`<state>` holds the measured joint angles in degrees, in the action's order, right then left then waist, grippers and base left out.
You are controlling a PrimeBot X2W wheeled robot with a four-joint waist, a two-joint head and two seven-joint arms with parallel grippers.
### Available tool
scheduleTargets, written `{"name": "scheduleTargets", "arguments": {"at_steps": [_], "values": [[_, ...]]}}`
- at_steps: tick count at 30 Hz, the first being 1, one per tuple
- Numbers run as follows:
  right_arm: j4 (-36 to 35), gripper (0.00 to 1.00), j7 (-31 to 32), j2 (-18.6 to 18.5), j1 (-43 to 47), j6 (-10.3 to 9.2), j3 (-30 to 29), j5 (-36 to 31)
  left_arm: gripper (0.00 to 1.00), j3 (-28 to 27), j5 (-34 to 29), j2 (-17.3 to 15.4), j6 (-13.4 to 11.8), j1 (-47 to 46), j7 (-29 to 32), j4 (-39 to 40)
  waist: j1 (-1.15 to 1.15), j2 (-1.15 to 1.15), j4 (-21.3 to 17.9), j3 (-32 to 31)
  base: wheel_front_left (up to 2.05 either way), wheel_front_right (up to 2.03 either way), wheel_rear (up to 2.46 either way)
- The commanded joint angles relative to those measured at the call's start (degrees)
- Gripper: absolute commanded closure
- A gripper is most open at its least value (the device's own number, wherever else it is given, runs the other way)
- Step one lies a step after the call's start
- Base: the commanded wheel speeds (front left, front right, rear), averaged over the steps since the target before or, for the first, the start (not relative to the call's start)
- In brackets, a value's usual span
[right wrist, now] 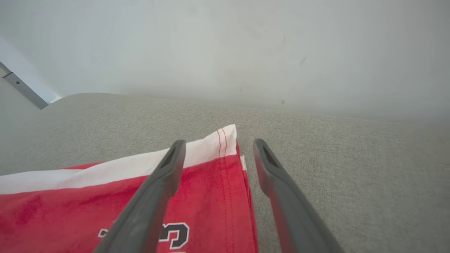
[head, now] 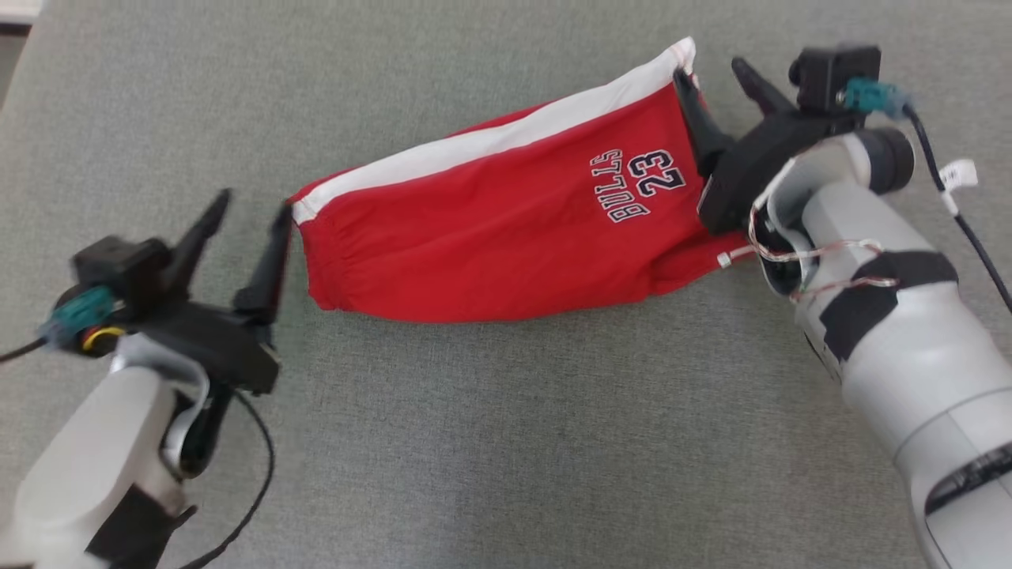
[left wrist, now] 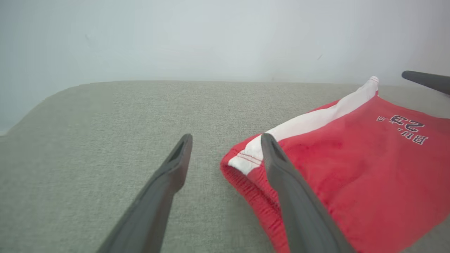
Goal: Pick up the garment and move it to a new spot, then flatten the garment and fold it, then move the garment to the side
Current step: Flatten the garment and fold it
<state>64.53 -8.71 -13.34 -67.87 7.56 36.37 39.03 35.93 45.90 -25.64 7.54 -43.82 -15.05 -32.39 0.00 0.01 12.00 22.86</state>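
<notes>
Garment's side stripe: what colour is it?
White stripe on the red garment; clearest in the head view.

This looks like a robot test room or lab rather than a home. The tabletop (head: 490, 458) is covered all over in plain grey woven cloth and has a rounded corner (left wrist: 52, 98). It stands against a bare, pale wall (right wrist: 225, 49) marked with a few small scuffs. In the right wrist view a grey metal strip (right wrist: 21, 86) runs slantwise at the wall's left end. The right forearm (head: 909, 379) is patched with black tape (head: 866, 304), thin loose wires (head: 814, 257) loop over it, and a white tag (head: 958, 174) hangs on its black cable (head: 976, 245).
</notes>
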Motion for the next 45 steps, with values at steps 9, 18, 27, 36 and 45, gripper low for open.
{"name": "scheduleTargets", "arguments": {"at_steps": [9,18,27,36,45], "values": [[-2.0,0.0,-1.1,-3.5,8.0,-0.18,4.1,5.5,0.0,-24.9,-18.2,6.6,-4.1,17.2,-0.2,12.5,0.0,-0.01,-1.8,-4.7,0.0,0.0,0.0],[-1.2,0.0,0.0,-4.1,12.8,-0.18,6.3,9.4,0.0,-36.0,-30.7,16.5,-2.5,29.4,-0.2,21.2,0.0,-0.01,-0.8,-6.7,0.0,0.0,0.0],[2.0,0.0,1.0,-3.1,14.0,-0.18,7.6,11.3,0.0,-39.1,-35.0,22.0,-0.5,33.5,-0.2,22.2,0.0,-0.01,1.2,-6.9,0.0,0.0,0.0],[1.1,1.0,0.6,-2.4,16.7,-0.18,8.8,14.0,0.0,-40.4,-35.9,22.8,-0.1,36.0,-0.2,21.2,0.0,-0.01,0.7,-10.0,0.0,0.0,0.0],[-7.6,1.0,-3.2,-6.0,24.4,-0.18,9.2,19.7,0.0,-40.3,-35.7,22.8,-0.1,39.8,-0.2,20.4,0.0,-0.01,-2.2,-15.2,0.0,0.0,0.0]]}}
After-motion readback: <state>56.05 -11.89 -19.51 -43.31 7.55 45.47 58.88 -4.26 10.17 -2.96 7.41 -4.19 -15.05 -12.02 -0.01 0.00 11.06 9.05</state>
